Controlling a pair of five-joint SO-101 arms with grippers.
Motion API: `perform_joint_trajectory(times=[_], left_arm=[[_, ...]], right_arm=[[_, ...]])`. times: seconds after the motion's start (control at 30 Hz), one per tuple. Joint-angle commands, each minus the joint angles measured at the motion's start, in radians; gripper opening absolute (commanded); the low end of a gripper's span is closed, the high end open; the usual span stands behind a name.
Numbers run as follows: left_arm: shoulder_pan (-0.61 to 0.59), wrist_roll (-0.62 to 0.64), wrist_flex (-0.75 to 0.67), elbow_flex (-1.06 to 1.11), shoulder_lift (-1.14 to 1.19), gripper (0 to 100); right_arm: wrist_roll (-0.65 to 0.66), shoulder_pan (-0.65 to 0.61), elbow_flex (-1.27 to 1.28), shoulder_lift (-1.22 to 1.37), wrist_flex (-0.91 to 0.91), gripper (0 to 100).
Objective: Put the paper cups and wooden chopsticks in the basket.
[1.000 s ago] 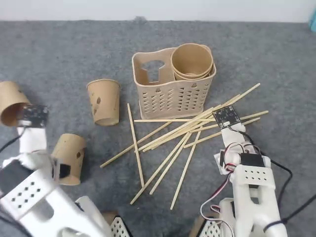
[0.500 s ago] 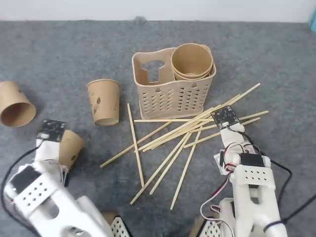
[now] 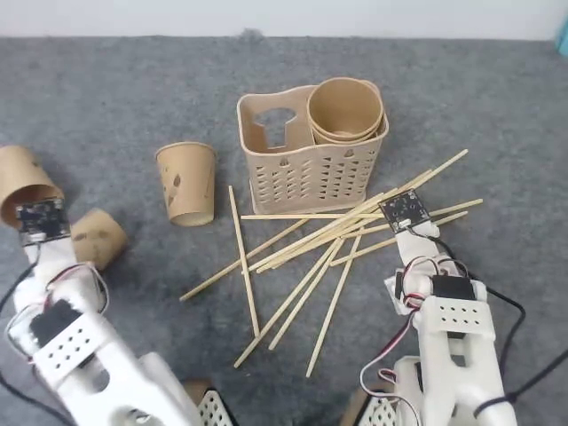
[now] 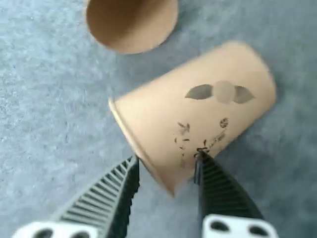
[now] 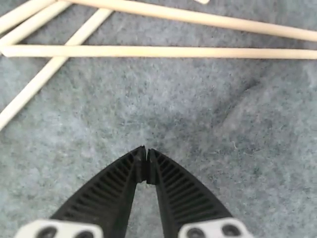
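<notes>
- Far out on the left arm's side of the basket [image 3: 306, 177], the left gripper [image 4: 167, 158] is right on a paper cup [image 4: 198, 119] that lies on its side on the grey surface [image 3: 106, 98].
- Look at those fingers [image 4: 215, 188]: parted to a middling gap, straddling the cup's rim, with one tip touching the printed wall. The rim edge pokes in between them.
- A second cup [image 3: 22, 182] lies tipped over too, farther still from the basket. Its open mouth is just beside the first cup.
- Closer in, a third cup [image 3: 186, 182] lies on its side near the basket's wall on that same side, apart from it.
- Inside the basket, stacked cups [image 3: 346, 108] sit upright in the compartment on the right arm's side.
- Wooden chopsticks [image 3: 302, 248] lie scattered and crossing on the surface in front of the basket, on the arms' side. A few run close along the foot of its front wall, and none are inside it.
- Over to the right gripper [image 5: 146, 153]: it hangs above bare surface in front of the basket, towards the right arm's side. The fingers are pressed tip to tip with nothing between them, and several chopsticks lie just beyond the tips.
</notes>
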Motion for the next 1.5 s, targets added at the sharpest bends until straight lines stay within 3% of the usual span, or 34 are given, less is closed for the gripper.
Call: perform_joint_trajectory(times=[0.0,0.3,0.4,0.6,0.9,1.03,1.27,1.47], left_arm=[[0.069,0.115,-0.083,0.021,-0.017,18],[0.133,0.299,-0.446,0.213,-0.018,18],[0.118,0.310,-0.448,0.216,-0.018,16],[0.091,0.307,-0.448,0.209,-0.020,1],[0.068,0.304,-0.440,0.156,-0.020,1],[0.048,0.304,-0.273,0.061,-0.020,1],[0.109,0.169,0.305,-0.203,-0.020,1],[0.189,0.097,0.560,-0.338,-0.018,1]], right_arm=[[0.012,-0.012,-0.008,-0.027,0.001,0.9],[0.012,-0.012,-0.008,-0.027,0.004,0.9],[0.014,-0.012,-0.008,-0.027,0.002,0.9],[0.014,-0.012,-0.008,-0.027,0.001,0.9],[0.014,-0.012,-0.008,-0.027,-0.001,0.9],[0.014,-0.012,-0.008,-0.027,-0.002,0.9],[0.014,-0.012,-0.008,-0.027,-0.002,0.9],[0.014,-0.012,-0.008,-0.027,-0.002,0.9]])
